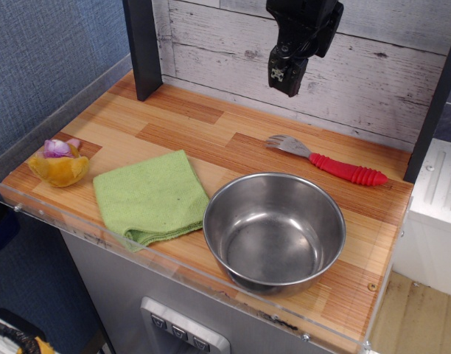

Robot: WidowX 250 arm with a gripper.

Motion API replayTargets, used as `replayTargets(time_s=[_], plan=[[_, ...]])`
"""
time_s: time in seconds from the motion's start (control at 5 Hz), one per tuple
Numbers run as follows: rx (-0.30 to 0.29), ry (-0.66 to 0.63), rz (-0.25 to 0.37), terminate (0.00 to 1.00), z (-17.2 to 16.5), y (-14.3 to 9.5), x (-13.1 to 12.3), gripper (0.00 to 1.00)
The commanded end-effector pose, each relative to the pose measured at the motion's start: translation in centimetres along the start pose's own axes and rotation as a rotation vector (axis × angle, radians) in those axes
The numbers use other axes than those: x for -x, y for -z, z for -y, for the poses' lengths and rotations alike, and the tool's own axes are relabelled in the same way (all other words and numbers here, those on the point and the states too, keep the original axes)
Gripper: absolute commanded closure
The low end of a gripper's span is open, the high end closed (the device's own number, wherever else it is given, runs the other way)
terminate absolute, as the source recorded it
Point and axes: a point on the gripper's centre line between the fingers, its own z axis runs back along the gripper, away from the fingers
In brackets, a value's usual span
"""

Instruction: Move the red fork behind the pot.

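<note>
The red fork lies flat on the wooden counter behind the pot, its silver head pointing left and its red ribbed handle to the right. The pot is a large shiny steel bowl standing empty at the front right. My gripper hangs high above the counter in front of the back wall, up and to the left of the fork. It holds nothing and touches neither thing. Its fingers point down and are wide open.
A folded green cloth lies left of the pot. A yellow and purple toy sits at the far left edge. A dark post stands at the back left. A white plank wall closes off the back.
</note>
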Motion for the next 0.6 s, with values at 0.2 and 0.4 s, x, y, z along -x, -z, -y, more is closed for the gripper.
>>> replayTargets(time_s=[0.2, 0.4], plan=[[0.073, -0.024, -0.004, 0.00, 0.10, -2.59, -0.88, 0.00], [0.073, -0.024, -0.004, 1.00, 0.10, -2.59, -0.88, 0.00]])
